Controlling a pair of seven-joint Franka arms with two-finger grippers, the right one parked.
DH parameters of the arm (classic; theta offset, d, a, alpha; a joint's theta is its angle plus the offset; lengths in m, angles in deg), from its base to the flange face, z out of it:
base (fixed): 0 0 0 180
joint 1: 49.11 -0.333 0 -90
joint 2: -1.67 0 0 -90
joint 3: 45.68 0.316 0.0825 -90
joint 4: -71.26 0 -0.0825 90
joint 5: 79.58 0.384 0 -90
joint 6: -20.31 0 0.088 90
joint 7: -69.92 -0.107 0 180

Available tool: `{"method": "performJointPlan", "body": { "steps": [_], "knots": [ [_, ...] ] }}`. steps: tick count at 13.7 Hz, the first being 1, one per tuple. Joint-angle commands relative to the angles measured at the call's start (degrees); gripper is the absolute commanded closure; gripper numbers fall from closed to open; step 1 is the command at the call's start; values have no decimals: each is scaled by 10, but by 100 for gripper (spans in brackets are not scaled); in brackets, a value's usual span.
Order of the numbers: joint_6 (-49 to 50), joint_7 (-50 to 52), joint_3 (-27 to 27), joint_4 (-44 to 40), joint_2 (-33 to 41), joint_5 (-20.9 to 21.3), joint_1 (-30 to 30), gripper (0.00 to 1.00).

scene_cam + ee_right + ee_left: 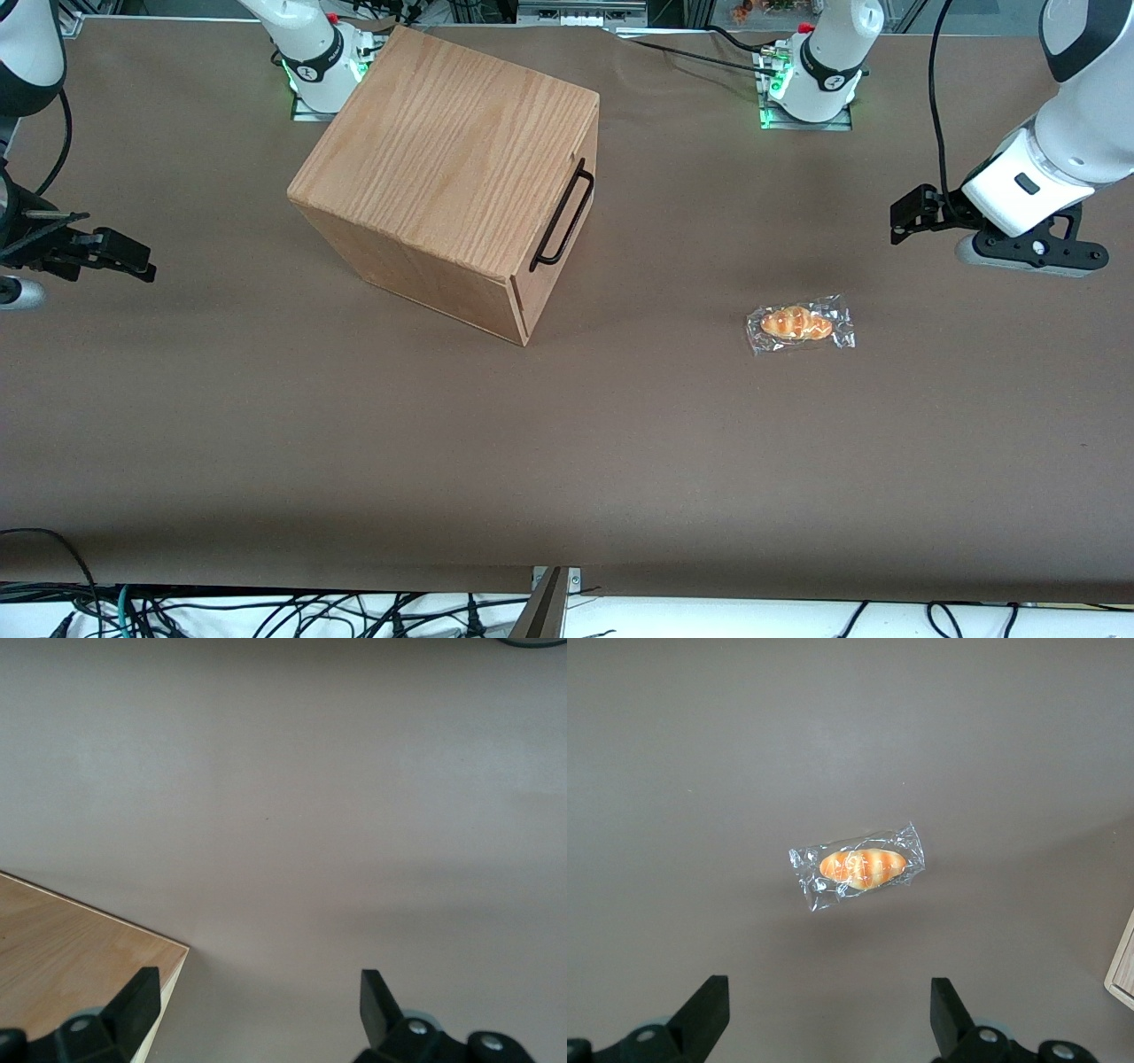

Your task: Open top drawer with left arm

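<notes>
The wooden box cabinet (452, 151) stands on the brown table, turned at an angle. Its top drawer (535, 280) sits flush with the cabinet and faces the working arm's end of the table. The drawer's thin black bar handle (564, 215) runs along its front. My left arm's gripper (897, 223) hovers above the table well in front of the drawer, apart from the handle. In the left wrist view the gripper (828, 997) is open and empty, with only a corner of the cabinet (1123, 970) showing.
A bread roll in clear plastic wrap (800, 324) lies on the table, in front of the drawer and nearer to the front camera than the gripper. It also shows in the left wrist view (859, 866), below the open fingers.
</notes>
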Motion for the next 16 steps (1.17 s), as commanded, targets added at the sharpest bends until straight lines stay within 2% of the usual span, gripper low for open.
{"method": "performJointPlan", "body": {
  "steps": [1,16],
  "knots": [
    [-1,1,6,14,16,-10,4,0],
    [9,1,6,10,14,-4,4,0]
  ]
}}
